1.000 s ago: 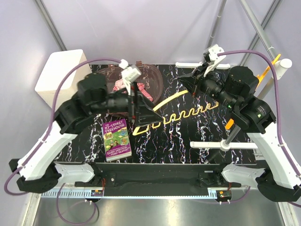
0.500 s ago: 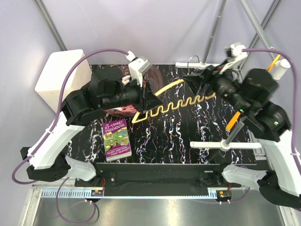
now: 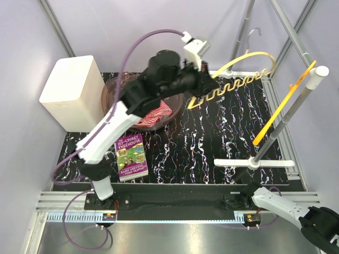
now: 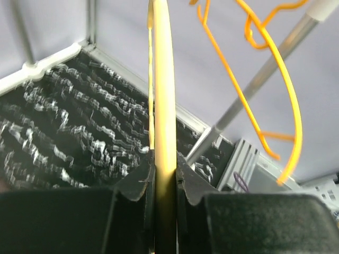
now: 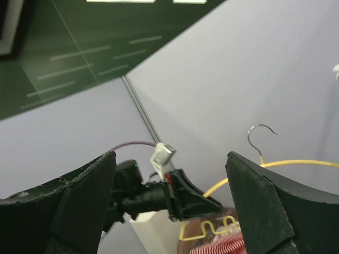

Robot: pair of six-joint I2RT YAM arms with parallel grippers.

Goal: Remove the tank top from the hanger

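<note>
1. Where the black, white-veined table (image 3: 222, 137) stops at its far edge, you've got the smooth grey walls.
2. White box (image 3: 71, 90): blocky, at the far left corner. Rack (image 3: 273, 135): grey pole, near the right edge.
3. Tank top (image 3: 156, 112): red-white stripes, crumpled in the clear pinkish bowl (image 3: 112, 84), off the hanger.
4. Hanger (image 3: 229, 88): yellow, smooth arch over a wavy lower bar, bare, up in the air above the far edge.
5. Left gripper (image 4: 164, 169) is pinched tight on the yellow bar.
6. Right gripper (image 5: 169, 159): fingers spread wide, aimed upward.
</note>
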